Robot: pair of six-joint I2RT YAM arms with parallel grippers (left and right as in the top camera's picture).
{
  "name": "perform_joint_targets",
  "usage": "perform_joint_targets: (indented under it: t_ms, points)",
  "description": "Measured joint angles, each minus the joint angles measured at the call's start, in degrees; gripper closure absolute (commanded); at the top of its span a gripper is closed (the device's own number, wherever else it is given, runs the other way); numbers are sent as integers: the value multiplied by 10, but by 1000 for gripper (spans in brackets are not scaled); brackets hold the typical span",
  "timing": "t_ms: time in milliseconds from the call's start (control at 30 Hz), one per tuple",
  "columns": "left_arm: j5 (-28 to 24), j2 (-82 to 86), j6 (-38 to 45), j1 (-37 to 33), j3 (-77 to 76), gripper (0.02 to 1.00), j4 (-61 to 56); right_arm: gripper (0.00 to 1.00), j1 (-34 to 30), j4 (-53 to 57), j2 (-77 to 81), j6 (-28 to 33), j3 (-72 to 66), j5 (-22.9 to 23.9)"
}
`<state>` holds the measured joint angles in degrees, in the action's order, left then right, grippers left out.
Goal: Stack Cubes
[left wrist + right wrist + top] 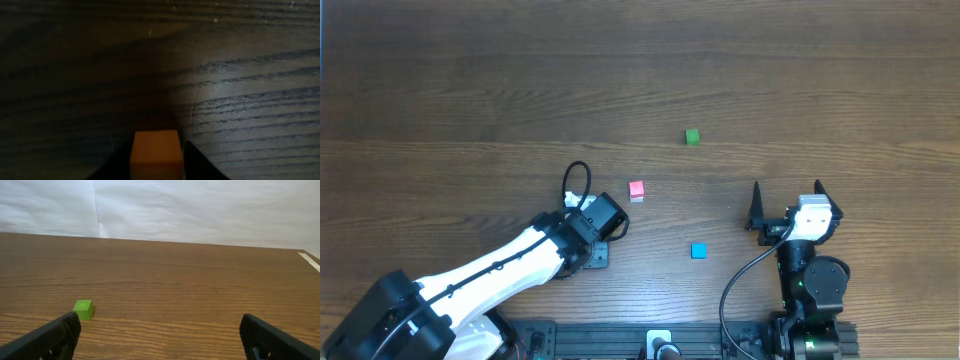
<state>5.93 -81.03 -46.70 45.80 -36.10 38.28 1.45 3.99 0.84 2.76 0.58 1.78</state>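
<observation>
while the left gripper (157, 161) clamps an orange cube (155, 146) down near the table (470, 90), the right gripper (786, 192) sits spread wide: pink cube (636, 188) at its nine o'clock, green cube (692, 136) at ten, blue cube (698, 250) at eight.

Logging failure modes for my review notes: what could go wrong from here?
The small orange cube sits right at the tips of the left gripper, so it may twist or slip. The small pink cube lies close by; a low move could knock it away.
</observation>
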Motion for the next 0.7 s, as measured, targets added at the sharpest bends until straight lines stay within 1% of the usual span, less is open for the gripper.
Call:
perform_joint_targets:
  t_ms: [167, 333, 467, 567, 700]
  points:
    - [0, 0, 0, 0, 0, 906, -1, 7, 0, 0, 0, 0, 0, 0]
    - [-2, 0, 0, 0, -2, 976, 1, 7, 0, 0, 0, 0, 0, 0]
    - [-5, -6, 0, 0, -47, 976, 42, 7, 0, 0, 0, 0, 0, 0]
    - [-2, -40, 0, 0, -164, 978, 103, 7, 0, 0, 0, 0, 0, 0]
    - [3, -98, 0, 0, -294, 976, 138, 7, 0, 0, 0, 0, 0, 0]
